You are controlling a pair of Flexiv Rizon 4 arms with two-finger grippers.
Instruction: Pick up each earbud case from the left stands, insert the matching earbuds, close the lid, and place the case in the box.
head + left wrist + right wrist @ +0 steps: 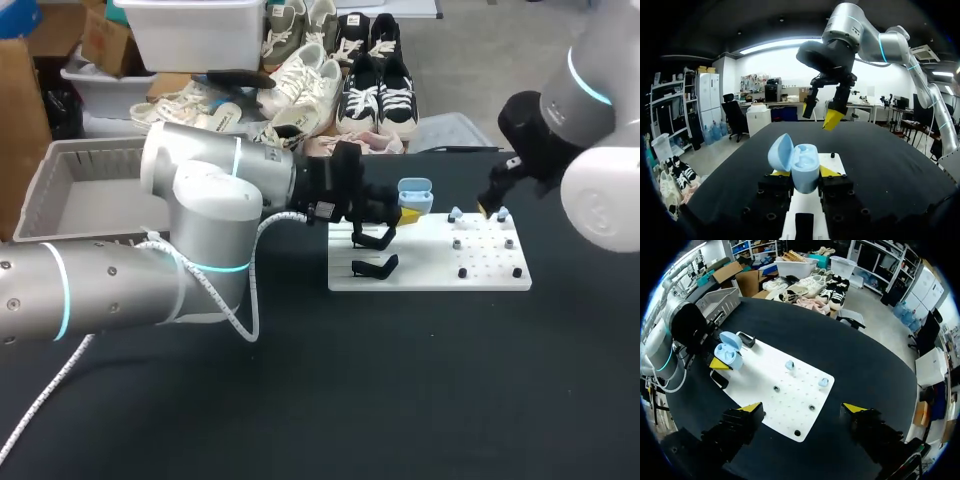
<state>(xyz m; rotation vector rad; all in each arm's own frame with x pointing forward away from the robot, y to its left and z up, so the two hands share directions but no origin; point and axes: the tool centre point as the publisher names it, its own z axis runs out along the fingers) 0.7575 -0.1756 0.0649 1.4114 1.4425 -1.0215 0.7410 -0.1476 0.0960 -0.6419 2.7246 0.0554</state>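
While the left gripper [802, 176] grips the blue earbud case [800, 165] from both sides, it holds it by the black stands [376, 267] at the edge of the white board [430, 275], lid tipped back and hollow facing up, likely so earbuds can go straight in. The right gripper [802, 412] hovers with jaws wide over the earbuds [789, 364] on the board, apparently lined up to take one. The grey box [60, 190] sits at the table's left edge, beside my left arm, for the finished case.
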